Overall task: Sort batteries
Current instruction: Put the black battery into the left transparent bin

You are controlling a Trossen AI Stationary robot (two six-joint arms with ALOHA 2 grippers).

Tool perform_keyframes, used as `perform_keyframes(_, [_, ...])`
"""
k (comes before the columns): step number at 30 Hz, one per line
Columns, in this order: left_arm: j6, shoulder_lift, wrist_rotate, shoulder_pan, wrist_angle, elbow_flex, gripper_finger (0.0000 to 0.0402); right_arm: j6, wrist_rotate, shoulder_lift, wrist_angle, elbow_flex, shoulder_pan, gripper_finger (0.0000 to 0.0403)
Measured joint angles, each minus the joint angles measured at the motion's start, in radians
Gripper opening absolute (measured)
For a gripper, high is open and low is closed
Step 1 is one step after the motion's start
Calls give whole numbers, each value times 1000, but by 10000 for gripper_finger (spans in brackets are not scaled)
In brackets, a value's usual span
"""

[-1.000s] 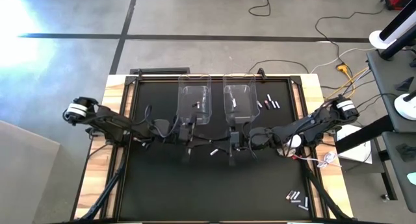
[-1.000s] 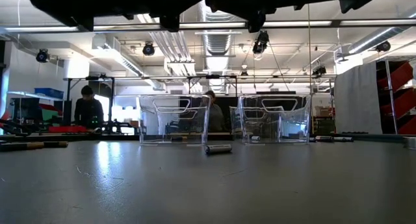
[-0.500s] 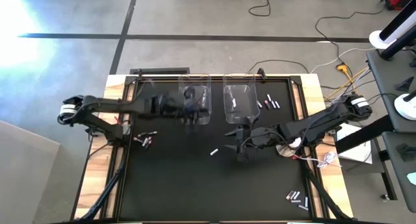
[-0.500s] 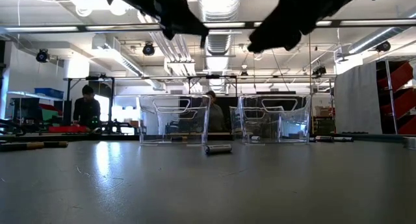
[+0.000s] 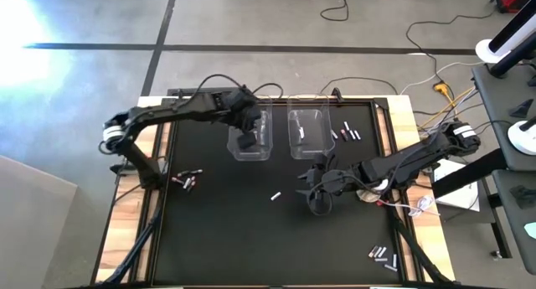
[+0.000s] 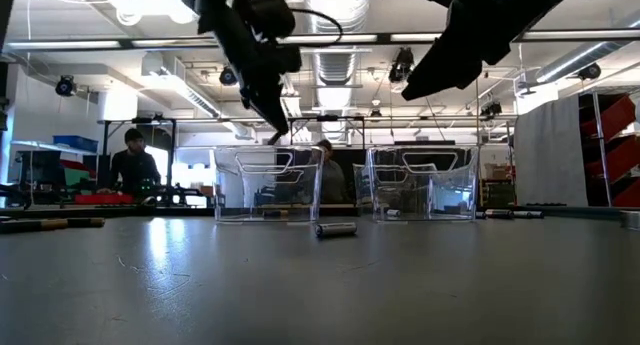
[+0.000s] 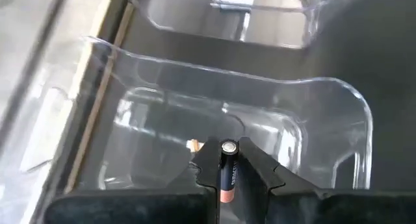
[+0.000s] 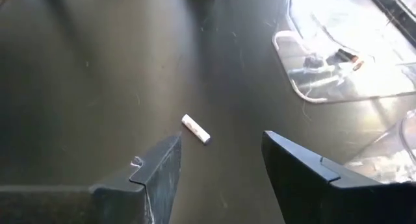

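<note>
A dark battery with a pink end [image 7: 225,172] sits in my left gripper [image 7: 227,154], which is shut on it above the left clear bin [image 5: 249,135]. In the low view this gripper [image 6: 278,133] hangs over that bin's rim. My right gripper [image 8: 221,146] stands open above the black mat, short of a white battery [image 8: 195,128] lying on its side near the mat's middle [image 5: 274,195]. The right clear bin [image 5: 307,131] stands beside the left one and has one battery on its floor. My left gripper pinches the dark battery's sides [image 7: 221,177] between its two fingers. The battery lies along the fingers, its silvery cap [image 7: 229,147] poking out past the fingertips. The fingers slant down from the table's left. The battery is lifted clear, over the inside of the left bin.
Loose batteries lie in small groups: right of the right bin [image 5: 347,134], on the mat's left [image 5: 188,180], and at the near right corner [image 5: 383,255]. Cables and a white disc [image 5: 381,184] lie at the right edge. People stand in the room beyond the table.
My left gripper has swung from the mat's middle toward the far edge and up, tipping downward, carrying the dark battery over the left bin. My right gripper has drawn back a little toward the table's right and near side and tipped its fingers down.
</note>
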Motion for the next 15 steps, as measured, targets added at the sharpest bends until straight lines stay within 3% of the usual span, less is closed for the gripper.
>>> perform_keyframes(15, [0, 188, 29, 57, -112, 90, 11, 30, -4, -2, -44, 0, 2, 206])
